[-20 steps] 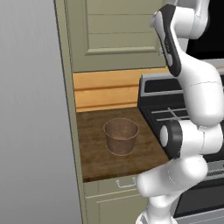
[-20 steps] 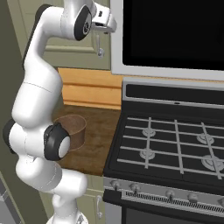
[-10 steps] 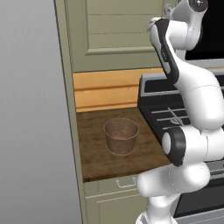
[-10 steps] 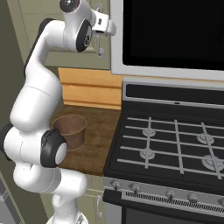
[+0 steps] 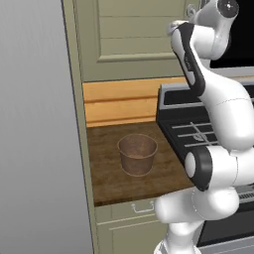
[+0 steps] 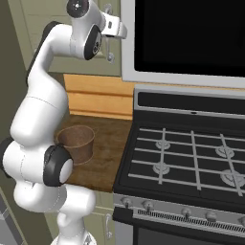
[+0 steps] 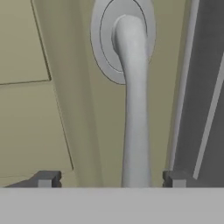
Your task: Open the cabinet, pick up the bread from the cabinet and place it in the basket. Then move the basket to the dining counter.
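The cabinet is closed, its panelled door filling the space in front of the hand. Its whitish bar handle runs down from a round mount, right between my gripper's fingertips. The jaws stand open around the handle, with a gap on each side. The arm reaches up high to the handle beside the microwave. The brown woven basket stands upright and empty on the short wood worktop below. The bread and the dining counter are out of view.
A black gas stove adjoins the worktop on the right, with a dark microwave above it. A tall grey panel bounds the left side. An olive drawer front sits under the worktop.
The arm has swung its upper links and brought the hand in on the cabinet handle. The jaws have narrowed slightly. The basket has not moved.
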You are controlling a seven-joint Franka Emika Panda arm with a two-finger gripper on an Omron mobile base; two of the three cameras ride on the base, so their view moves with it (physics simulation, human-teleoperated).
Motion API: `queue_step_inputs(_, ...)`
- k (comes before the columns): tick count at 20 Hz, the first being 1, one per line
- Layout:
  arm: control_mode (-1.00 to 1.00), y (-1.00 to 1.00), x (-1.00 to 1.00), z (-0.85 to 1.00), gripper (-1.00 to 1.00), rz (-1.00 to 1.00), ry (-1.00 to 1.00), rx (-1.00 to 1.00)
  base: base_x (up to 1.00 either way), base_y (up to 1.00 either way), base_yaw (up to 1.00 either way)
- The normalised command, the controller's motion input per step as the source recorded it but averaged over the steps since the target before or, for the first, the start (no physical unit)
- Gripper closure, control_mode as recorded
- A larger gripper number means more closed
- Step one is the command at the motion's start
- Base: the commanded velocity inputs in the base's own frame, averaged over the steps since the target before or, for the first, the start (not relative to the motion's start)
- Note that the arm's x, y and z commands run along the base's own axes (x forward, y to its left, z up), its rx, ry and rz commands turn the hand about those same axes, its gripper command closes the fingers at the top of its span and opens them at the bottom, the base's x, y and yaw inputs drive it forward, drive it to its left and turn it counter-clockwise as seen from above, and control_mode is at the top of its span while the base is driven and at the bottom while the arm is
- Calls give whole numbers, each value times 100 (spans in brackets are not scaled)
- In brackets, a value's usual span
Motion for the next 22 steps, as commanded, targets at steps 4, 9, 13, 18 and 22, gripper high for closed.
queue_step_inputs(4,-100,0,11,-1,100,5,0,0,0,0,0)
queue_step_inputs(9,-100,0,1,-4,100,2,0,0,0,0,0)
queue_step_inputs(13,-100,11,-62,0,100,-6,0,0,0,0,0)
queue_step_inputs(18,-100,42,-99,0,100,-21,0,-3,0,0,0)
queue_step_inputs(22,-100,77,-100,0,100,-20,0,-14,0,0,0)
